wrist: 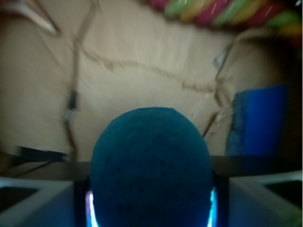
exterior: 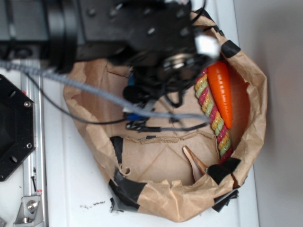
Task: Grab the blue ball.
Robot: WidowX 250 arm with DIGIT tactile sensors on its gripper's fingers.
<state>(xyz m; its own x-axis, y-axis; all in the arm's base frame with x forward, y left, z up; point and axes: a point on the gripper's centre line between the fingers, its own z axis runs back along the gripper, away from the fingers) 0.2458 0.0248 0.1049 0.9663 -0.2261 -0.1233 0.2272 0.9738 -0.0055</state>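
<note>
The blue ball (wrist: 150, 165) fills the lower middle of the wrist view, teal-blue, round and finely dimpled. My gripper (wrist: 150, 191) is closing on it, and the ball spans nearly the whole gap between the jaws. The brown paper floor behind it is blurred. In the exterior view my black arm (exterior: 156, 56) reaches down into the paper bag (exterior: 248, 80) and hides the ball and the jaws.
An orange carrot toy (exterior: 222, 92) and a twisted red-and-green rope (exterior: 214, 118) lie along the bag's right wall. A flat blue strip (wrist: 258, 120) lies right of the ball. A brown pointed piece (exterior: 195, 163) sits near the bag's front. Cables (exterior: 94, 92) hang across the left.
</note>
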